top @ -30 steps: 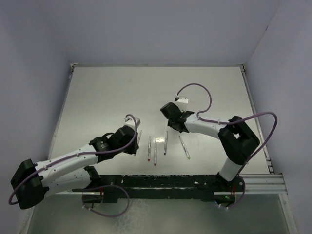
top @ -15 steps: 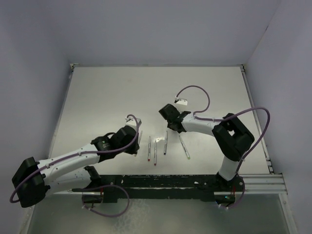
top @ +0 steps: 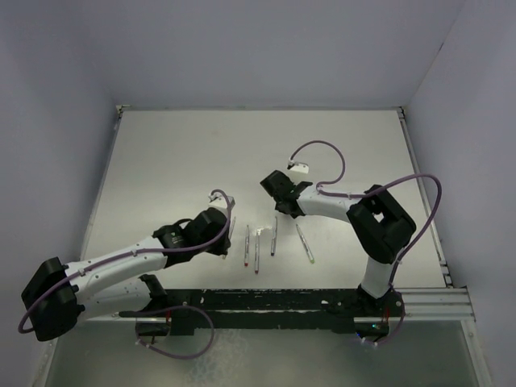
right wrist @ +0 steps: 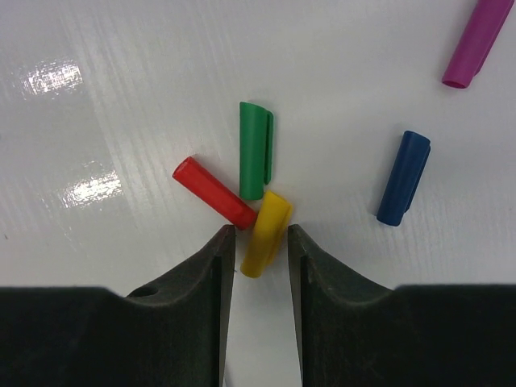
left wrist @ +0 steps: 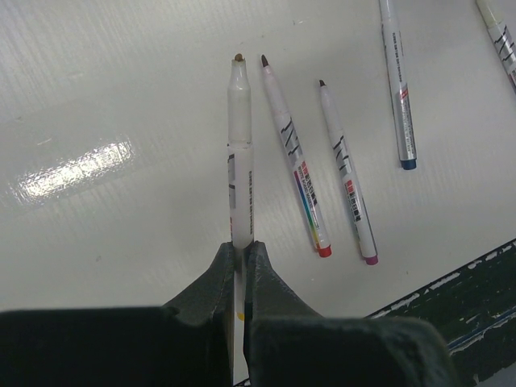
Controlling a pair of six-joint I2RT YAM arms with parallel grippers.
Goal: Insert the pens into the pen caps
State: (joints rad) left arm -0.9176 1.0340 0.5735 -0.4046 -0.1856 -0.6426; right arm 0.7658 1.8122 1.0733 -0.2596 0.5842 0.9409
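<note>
From above, the left pincer [top: 226, 235] is seen near the table's [top: 242, 145] near edge, beside four pens [top: 257, 251] laid in a loose row. The right pincer [top: 280, 211] hangs just beyond that row. The pen caps beneath it are hidden, and neither pincer's state can be read at this size.

In the left wrist view, the left pincer [left wrist: 242, 246] is clenched on a pen [left wrist: 239, 145] by its tail, tip pointing away. The coloured end is mostly covered by the fingers, though a little yellow shows between them. One of the other pens is cut off at the corner.

In the right wrist view, the right pincer [right wrist: 256, 234] is released, its jaws straddling the yellow cap [right wrist: 264, 234]. That cap lies slanted, touching the red cap [right wrist: 214, 192] and just below the green cap [right wrist: 255, 160]. The closing is best made squarely across the yellow cap alone, so that the red one is not caught. Which end of the yellow cap is open cannot be made out.
</note>
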